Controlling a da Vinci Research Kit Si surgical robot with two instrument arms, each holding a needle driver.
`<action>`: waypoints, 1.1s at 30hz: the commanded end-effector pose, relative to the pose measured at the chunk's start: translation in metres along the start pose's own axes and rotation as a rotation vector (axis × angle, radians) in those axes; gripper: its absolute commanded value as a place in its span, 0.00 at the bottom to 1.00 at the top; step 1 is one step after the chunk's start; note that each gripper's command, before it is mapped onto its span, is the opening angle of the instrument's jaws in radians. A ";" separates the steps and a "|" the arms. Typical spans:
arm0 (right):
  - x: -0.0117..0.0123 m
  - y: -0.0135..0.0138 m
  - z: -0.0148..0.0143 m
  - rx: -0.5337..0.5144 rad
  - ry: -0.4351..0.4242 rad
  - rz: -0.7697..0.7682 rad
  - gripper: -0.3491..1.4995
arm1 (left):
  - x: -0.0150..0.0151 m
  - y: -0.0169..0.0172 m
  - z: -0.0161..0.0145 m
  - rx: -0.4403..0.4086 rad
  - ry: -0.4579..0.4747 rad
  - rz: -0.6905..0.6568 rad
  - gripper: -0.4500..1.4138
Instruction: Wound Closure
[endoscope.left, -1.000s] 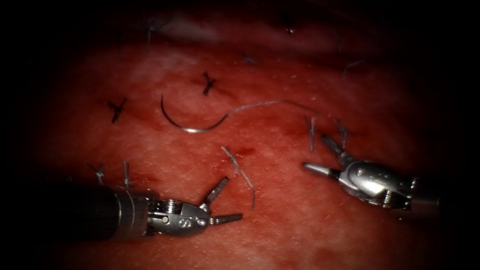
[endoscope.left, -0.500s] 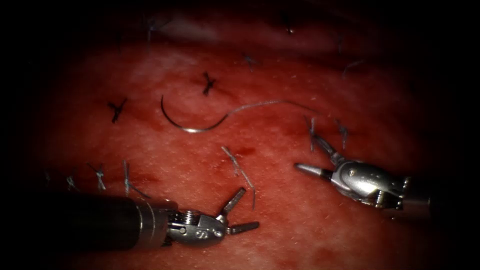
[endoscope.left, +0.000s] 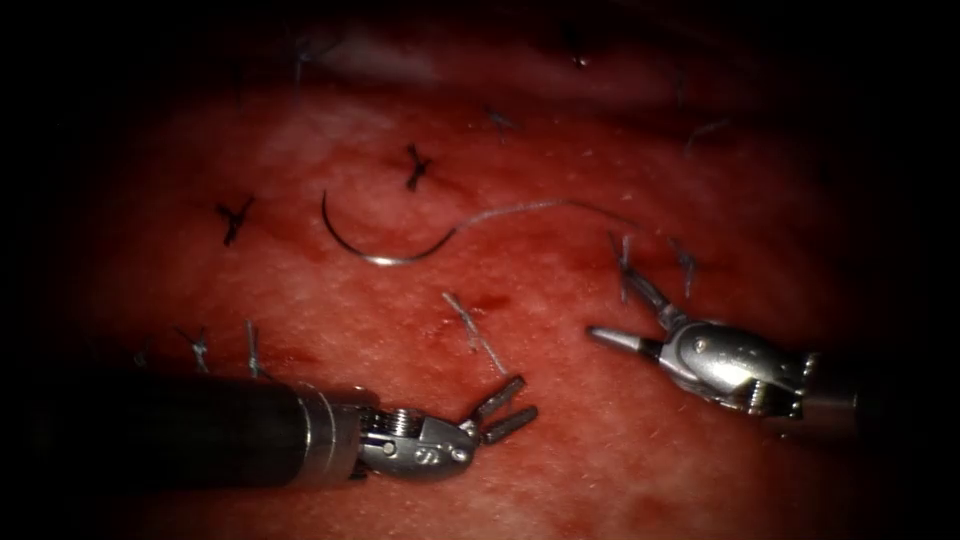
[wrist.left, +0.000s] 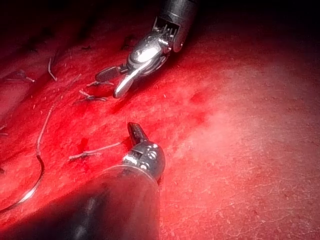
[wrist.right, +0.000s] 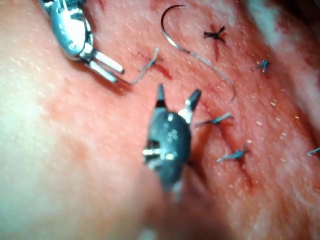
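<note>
The curved needle (endoscope.left: 375, 258) lies flat on the tissue (endoscope.left: 560, 440), held by neither tool and not driven in. Its thread (endoscope.left: 540, 205) trails off to the right. My left tool (endoscope.left: 504, 410) comes in low from the left, its jaws narrowly open and holding nothing. They sit just below the end of a loose cut piece of thread (endoscope.left: 472, 332). My right tool (endoscope.left: 622, 308) stands wide open and empty beside two stitches (endoscope.left: 622, 265). The right wrist view has the needle (wrist.right: 169, 30), the left tool's jaws (wrist.right: 107, 67) and my right tool (wrist.right: 177, 94).
Knotted stitches dot the tissue: one above the needle (endoscope.left: 415, 167), one left of it (endoscope.left: 233, 219), and two short ones (endoscope.left: 250, 347) by the left shaft. In the left wrist view the right tool (wrist.left: 111, 84) is beyond the loose thread piece (wrist.left: 95, 151).
The left tool has slid right toward the loose thread piece and its jaws have narrowed from wide apart to nearly parallel. The right tool shifted slightly left, still wide open. The needle has not moved.
</note>
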 end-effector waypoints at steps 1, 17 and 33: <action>-0.0003 -0.0005 0.0009 0.003 0.001 0.000 0.92 | -0.0004 0.0003 0.0004 -0.006 0.005 0.001 0.00; -0.0004 -0.0016 0.0020 0.081 0.018 -0.039 0.84 | 0.0015 -0.0052 -0.0031 -0.033 -0.012 -0.019 0.00; -0.0022 -0.0064 0.0113 0.397 0.131 -0.422 0.88 | 0.0016 -0.0059 -0.0035 -0.033 -0.018 -0.012 0.00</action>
